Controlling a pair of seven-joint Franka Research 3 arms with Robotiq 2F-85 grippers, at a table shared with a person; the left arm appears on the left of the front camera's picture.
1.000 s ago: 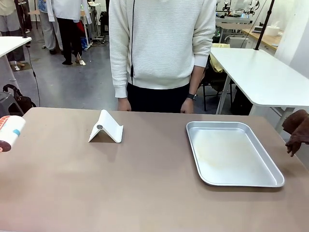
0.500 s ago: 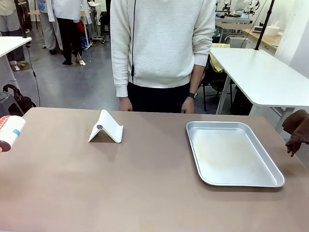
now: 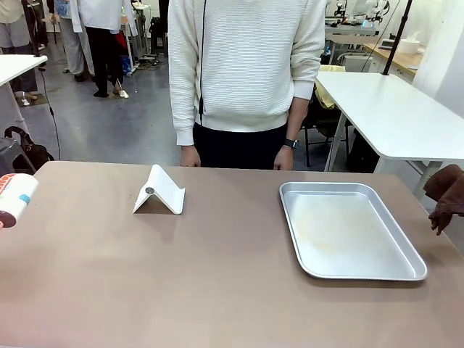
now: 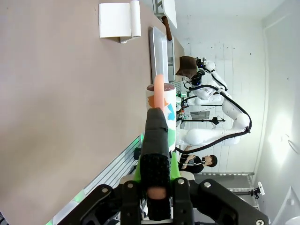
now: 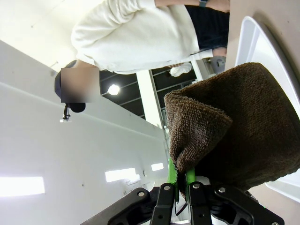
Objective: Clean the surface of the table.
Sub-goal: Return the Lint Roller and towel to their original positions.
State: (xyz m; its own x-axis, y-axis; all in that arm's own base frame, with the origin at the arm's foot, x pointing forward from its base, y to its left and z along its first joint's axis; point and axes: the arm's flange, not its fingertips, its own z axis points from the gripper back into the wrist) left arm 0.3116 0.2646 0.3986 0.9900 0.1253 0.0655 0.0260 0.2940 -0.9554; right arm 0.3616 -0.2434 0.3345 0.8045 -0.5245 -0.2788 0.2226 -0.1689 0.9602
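Observation:
The brown-taupe table (image 3: 217, 283) spreads across the front view. At its left edge hangs a white roller (image 3: 14, 197) with orange and blue print. In the left wrist view my left gripper (image 4: 158, 123) is shut on the roller's (image 4: 161, 110) orange handle, above the table (image 4: 56, 103). At the right edge hangs a brown terry cloth (image 3: 446, 194). In the right wrist view my right gripper (image 5: 182, 174) is shut on that cloth (image 5: 234, 136), pinching it between the green pads.
A shiny metal tray (image 3: 351, 270) lies on the right half of the table. A white folded stand (image 3: 159, 191) sits left of centre at the back. A person in a white sweater (image 3: 246, 65) stands at the far edge, hands down.
The person has shifted slightly to the right. The roller and the cloth hang where they were.

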